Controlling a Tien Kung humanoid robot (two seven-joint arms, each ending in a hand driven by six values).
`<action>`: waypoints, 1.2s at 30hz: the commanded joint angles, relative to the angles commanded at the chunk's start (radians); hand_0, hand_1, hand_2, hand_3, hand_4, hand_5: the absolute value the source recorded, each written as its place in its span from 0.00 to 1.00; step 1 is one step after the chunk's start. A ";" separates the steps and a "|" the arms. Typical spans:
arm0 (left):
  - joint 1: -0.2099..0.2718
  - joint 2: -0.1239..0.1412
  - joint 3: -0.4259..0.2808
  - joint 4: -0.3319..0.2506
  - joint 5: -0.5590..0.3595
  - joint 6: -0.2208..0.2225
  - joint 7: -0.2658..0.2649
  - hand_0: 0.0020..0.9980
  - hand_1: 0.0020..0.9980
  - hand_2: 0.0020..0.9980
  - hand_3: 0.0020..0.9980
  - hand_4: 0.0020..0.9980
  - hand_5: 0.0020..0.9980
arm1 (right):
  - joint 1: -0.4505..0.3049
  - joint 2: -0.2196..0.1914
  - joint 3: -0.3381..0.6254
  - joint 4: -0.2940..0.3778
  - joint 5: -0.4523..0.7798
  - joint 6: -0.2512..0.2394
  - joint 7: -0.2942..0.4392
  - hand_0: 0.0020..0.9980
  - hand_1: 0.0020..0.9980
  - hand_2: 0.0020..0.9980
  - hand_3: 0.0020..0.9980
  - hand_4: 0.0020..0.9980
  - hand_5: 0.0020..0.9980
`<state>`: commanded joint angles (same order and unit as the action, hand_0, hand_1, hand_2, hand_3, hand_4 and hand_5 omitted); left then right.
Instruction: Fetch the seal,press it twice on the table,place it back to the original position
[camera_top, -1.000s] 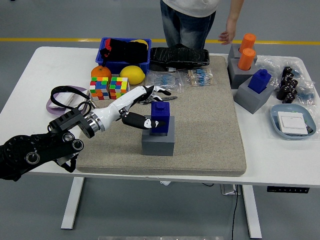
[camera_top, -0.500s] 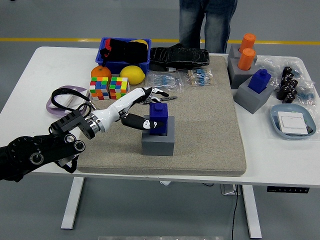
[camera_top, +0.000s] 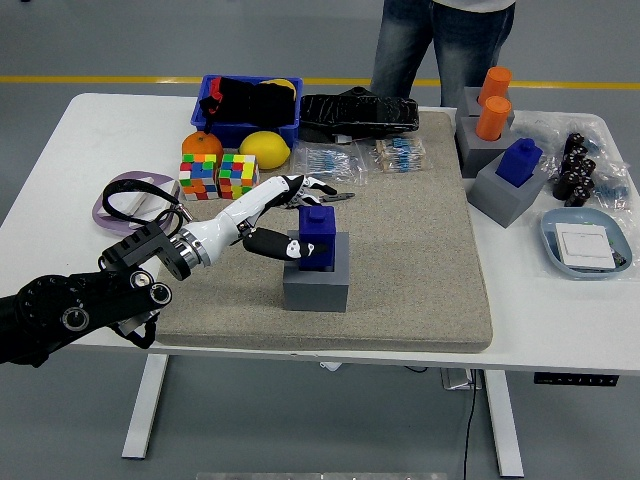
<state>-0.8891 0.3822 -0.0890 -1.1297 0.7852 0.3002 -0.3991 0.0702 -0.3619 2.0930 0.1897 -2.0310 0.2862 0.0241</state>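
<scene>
The blue seal stands upright in its grey block base on the beige mat, left of the mat's middle. My left hand reaches in from the lower left and brackets the seal. The thumb lies across the seal's front face, while the other fingers are spread just behind its top knob. The fingers are not closed around it. My right arm is out of view.
A second blue seal on a grey block and orange cylinders stand at the right. Two puzzle cubes, an orange, a lemon and a blue bin sit behind my hand. A person stands at the far side.
The person at the far side has stepped to the right. My left hand has stayed in place beside the seal; the seal has stayed in its base.
</scene>
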 joint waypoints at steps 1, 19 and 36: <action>0.001 -0.001 0.000 0.002 -0.001 0.001 -0.001 0.66 0.47 0.44 0.78 0.52 0.00 | 0.000 0.000 0.000 0.000 0.000 0.000 0.000 0.78 0.68 0.66 0.61 0.79 0.44; 0.005 -0.010 0.013 0.009 -0.001 0.009 -0.007 0.66 0.47 0.44 0.77 0.53 0.00 | 0.001 0.000 0.000 0.001 0.000 0.000 0.000 0.78 0.68 0.66 0.61 0.79 0.44; 0.005 -0.023 0.027 0.021 0.000 0.033 -0.022 0.65 0.47 0.44 0.77 0.53 0.00 | 0.003 -0.001 -0.002 0.002 0.004 0.000 0.000 0.78 0.68 0.66 0.62 0.79 0.44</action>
<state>-0.8839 0.3589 -0.0621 -1.1092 0.7849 0.3336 -0.4216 0.0734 -0.3628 2.0913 0.1913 -2.0273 0.2865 0.0239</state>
